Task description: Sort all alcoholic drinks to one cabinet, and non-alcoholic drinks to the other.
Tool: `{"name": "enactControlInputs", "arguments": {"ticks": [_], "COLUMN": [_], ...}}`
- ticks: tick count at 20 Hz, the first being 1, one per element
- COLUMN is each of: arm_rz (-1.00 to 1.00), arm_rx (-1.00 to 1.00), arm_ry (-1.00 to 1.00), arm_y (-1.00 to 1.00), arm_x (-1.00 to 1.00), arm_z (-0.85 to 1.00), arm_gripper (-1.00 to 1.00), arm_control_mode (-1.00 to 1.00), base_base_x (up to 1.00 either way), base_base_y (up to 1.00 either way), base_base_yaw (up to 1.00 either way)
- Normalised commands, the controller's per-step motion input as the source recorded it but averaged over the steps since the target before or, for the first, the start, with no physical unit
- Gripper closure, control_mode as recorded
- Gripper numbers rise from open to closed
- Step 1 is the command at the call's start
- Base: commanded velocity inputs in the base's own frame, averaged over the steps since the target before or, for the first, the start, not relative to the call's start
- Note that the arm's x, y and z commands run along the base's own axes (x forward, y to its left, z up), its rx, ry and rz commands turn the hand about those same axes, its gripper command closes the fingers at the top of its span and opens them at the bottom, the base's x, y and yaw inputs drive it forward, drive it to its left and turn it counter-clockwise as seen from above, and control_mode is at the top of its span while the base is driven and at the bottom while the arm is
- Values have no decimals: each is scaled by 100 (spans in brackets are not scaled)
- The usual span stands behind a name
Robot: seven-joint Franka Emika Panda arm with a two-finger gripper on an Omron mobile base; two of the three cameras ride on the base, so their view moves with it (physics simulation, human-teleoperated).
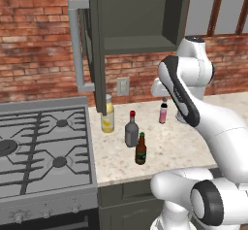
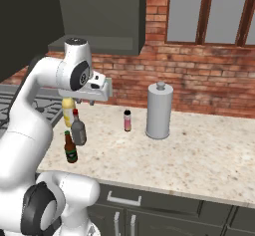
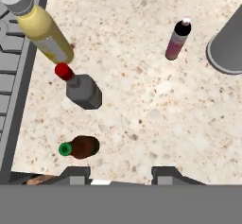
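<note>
**Four bottles on the counter, my gripper up high**

I look down from the hand and see the speckled counter point(image 3: 156, 105) below me. All four bottles stand on it. None is in a cabinet.

The tall yellow bottle point(image 1: 107, 114) with the white cap stands nearest the stove point(image 1: 43, 146), right by the counter's edge. Just beside it, a bit closer to me, is the grey bottle point(image 1: 131, 130) with the red cap. The small brown beer bottle point(image 1: 141, 150) stands just in front of the grey one, near the front edge of the counter. These three make a little bunch, close together but not touching as far as I can see. The small pink bottle point(image 1: 163, 111) with the black cap stands well apart from them, farther back toward the brick wall point(image 1: 38, 40). In the right base view, a tall grey canister point(image 2: 160, 110) stands near the pink bottle.

Up above, the cabinet with the long pale handle point(image 1: 77, 44) has its door swung open, and I can see its inner shelf point(image 1: 138, 43). This cabinet hangs over the counter, dark and plain.

My gripper point(image 3: 120, 175) hangs in the air above the counter, over the space between the bunch of three and the pink bottle. Its two fingers point(image 3: 75, 175) are spread a little apart, with only air between them. They hold no bottle and touch none.
</note>
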Motion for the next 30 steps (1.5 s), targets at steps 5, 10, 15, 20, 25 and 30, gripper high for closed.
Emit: {"name": "enactControlInputs", "arguments": {"ticks": [5, 10, 15, 20, 25, 30], "arm_rz": [4, 18, 25, 25, 24, 27], "arm_rx": [1, 8, 15, 14, 13, 11], "arm_ry": [-5, -12, -16, -6, -5, -4], "arm_y": [-8, -26, -28, -2, 0, 0], "arm_x": [-5, -13, -19, -3, 0, 0], "arm_z": [-7, -1, -1, -19, -19, -9], "arm_gripper": [-100, -100, -100, -100, -100, -100], "arm_control_mode": [-100, -100, -100, -100, -100, -100], "base_base_x": [0, 0, 0, 0, 0, 0], "base_base_y": [0, 0, 0, 0, 0, 0], "base_base_yaw": [0, 0, 0, 0, 0, 0]}}
